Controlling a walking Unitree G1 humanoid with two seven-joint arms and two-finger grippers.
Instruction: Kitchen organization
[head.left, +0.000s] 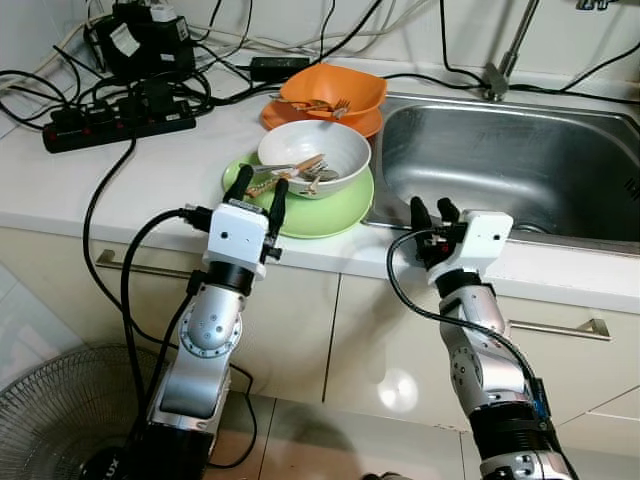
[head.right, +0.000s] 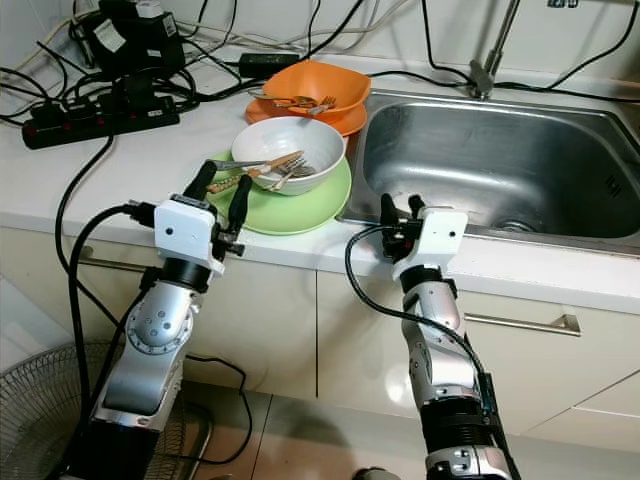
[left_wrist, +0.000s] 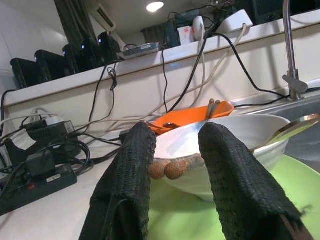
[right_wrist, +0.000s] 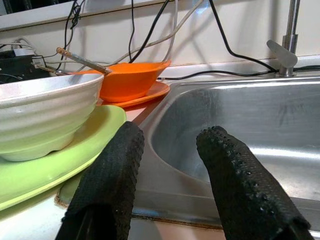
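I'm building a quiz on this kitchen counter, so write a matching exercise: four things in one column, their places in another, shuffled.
Things
1. white bowl
2. orange bowl
3. left end effector
4. right end effector

Places
A. at the sink's front rim
B. on the orange plate
C. on the green plate
D. at the green plate's near edge

Pairs: 1-C, 2-B, 3-D, 4-A

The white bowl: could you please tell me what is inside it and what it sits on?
The white bowl holds cutlery, some with wooden handles, and sits on a green plate. Its bottom beneath the cutlery is hidden.
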